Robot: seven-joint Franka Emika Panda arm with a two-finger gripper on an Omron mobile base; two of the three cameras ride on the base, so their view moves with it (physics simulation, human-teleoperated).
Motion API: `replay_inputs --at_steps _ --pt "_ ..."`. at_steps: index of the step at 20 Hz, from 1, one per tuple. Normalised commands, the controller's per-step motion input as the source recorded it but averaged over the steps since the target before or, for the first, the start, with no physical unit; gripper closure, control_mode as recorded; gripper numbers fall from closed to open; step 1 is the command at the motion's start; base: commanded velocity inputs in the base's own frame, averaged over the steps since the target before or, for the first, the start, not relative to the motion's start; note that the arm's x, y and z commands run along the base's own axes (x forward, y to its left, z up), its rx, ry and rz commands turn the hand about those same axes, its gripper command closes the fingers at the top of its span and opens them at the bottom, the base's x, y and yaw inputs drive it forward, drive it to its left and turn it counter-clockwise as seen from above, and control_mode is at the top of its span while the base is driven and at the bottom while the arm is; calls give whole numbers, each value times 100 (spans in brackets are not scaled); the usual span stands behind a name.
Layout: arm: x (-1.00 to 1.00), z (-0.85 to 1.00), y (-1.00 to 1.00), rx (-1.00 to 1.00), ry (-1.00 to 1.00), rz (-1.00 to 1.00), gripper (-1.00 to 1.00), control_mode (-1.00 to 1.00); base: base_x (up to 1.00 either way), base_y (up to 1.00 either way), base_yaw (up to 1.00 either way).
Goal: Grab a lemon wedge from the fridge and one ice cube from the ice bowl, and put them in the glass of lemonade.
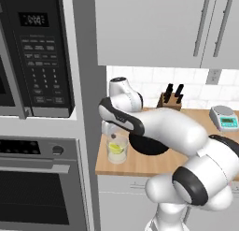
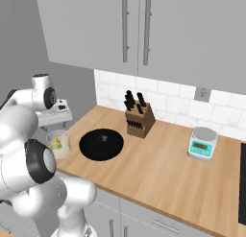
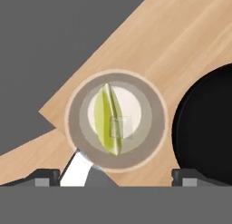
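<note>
Even, shadowless, slightly soft rendered light

On the wooden bench [image 2: 158, 169] the glass of lemonade [image 2: 58, 144] stood near the left edge with the lemon wedge [image 2: 57, 143] inside it. The ice bowl [image 2: 101, 144] sat just beside it to the right. A knife block [image 2: 139, 119] stood behind the bowl, and a kitchen scale [image 2: 202, 143] rested well apart to the right. The claw [image 2: 54, 117] hung above the glass, its jaws hard to make out.
</note>
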Motion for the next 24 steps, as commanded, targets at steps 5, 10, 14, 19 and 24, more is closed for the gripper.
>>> replay_inputs --at_steps 5,10,14,19,24 --pt "-21 0 -23 1 -2 0 -100 -100 0 0 0" --pt "-28 0 -15 1 -4 0 -100 -100 0 0 0" --pt "-53 6 -28 2 -2 0 -100 -100 0 0 0" --pt "-53 71 -48 0 0 0 -100 -100 0 0 0" --pt "-54 84 -40 0 6 -6 -100 -100 0 0 0"
